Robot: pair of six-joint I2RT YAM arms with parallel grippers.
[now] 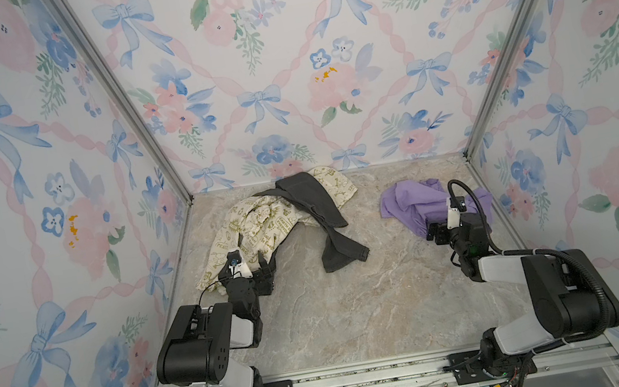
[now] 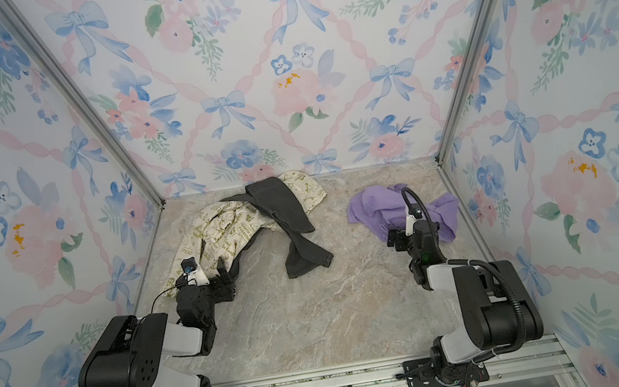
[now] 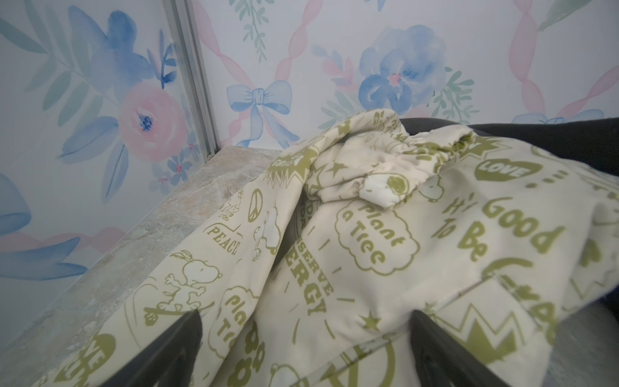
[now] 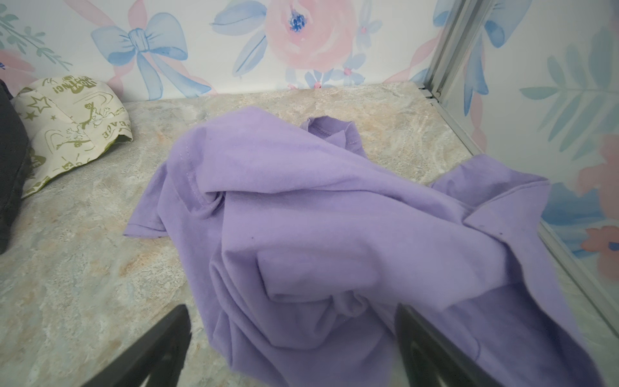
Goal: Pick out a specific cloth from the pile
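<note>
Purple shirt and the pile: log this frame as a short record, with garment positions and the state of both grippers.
purple shirt: crumpled on the table, right side, apart from the pile
pile make-up: cream printed cloth with grey garment draped over it, left rear
left gripper: open, over the cream printed cloth
right gripper: open, at the shirt's near edge
held: nothing

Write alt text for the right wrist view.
A crumpled lavender T-shirt lies on the marble-look tabletop, right in front of the open right pincer. A cream cartoon-print cloth and a dark grey garment lie apart from it, by the floral wall.
</note>
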